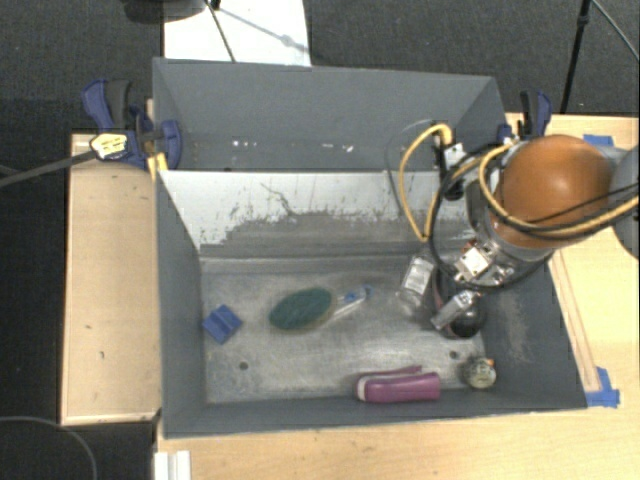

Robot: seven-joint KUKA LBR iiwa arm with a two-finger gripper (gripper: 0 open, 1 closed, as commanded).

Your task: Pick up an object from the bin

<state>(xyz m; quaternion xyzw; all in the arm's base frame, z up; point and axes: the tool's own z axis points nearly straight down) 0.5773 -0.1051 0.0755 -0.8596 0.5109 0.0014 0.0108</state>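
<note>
The claw (pixel 455 316) sits low at the right end of the bin (pixel 300 208), just beside a clear plastic piece (pixel 415 278), so this looks like the grasp step, and though I cannot tell whether it is clenched, the next move probably calls for a firm hold and a straight lift.

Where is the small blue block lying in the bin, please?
The small blue block lies on the bin floor at the camera view's left, beside the left wall, just left of the dark green oval brush, far from the pincer.

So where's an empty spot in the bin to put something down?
Bare bin floor lies in the front left, between the blue block and the purple tube, and along the back behind the green brush. The right side is crowded: the end effector, a clear packet and a small round thing.
</note>
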